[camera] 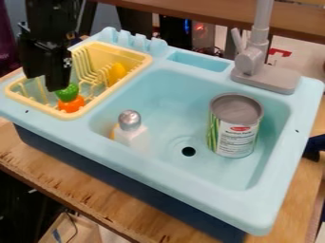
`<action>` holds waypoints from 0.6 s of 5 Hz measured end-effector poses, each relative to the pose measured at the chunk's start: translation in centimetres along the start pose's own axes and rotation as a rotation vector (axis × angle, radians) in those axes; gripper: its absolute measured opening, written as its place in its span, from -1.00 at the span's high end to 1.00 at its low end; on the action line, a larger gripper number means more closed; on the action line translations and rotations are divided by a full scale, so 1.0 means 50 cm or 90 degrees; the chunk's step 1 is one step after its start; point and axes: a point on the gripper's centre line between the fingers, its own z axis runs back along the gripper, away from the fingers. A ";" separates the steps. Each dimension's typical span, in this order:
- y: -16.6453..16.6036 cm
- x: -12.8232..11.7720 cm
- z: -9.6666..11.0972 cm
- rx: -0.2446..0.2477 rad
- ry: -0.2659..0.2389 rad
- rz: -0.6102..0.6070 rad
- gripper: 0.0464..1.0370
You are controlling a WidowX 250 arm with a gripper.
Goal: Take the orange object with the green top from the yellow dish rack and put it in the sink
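Observation:
The black gripper (pixel 56 76) hangs down at the upper left, over the yellow dish rack (pixel 114 97). Just under its lower end is a green toy piece (pixel 67 92), directly above an orange one (pixel 71 104); whether the gripper touches the green piece cannot be seen. A yellow toy item (pixel 117 73) lies at the rack's right side. Inside the light blue sink (pixel 171 95), a tin can (pixel 234 126) stands upright at the right, and a whitish bottle with a silver cap (pixel 130 120) is at the left.
A grey faucet (pixel 259 61) rises at the sink's back right corner. The sink's raised front rim (pixel 171 190) runs along a wooden tabletop (pixel 82 178). Light blue slots (pixel 134 40) stand up behind the rack, and a dark object (pixel 314 147) shows at the right edge.

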 end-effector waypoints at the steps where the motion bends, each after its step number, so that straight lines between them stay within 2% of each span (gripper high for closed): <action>1: -0.004 0.008 -0.001 0.008 -0.006 0.006 -0.95; 3: 0.000 0.030 -0.037 -0.008 0.009 0.026 -0.95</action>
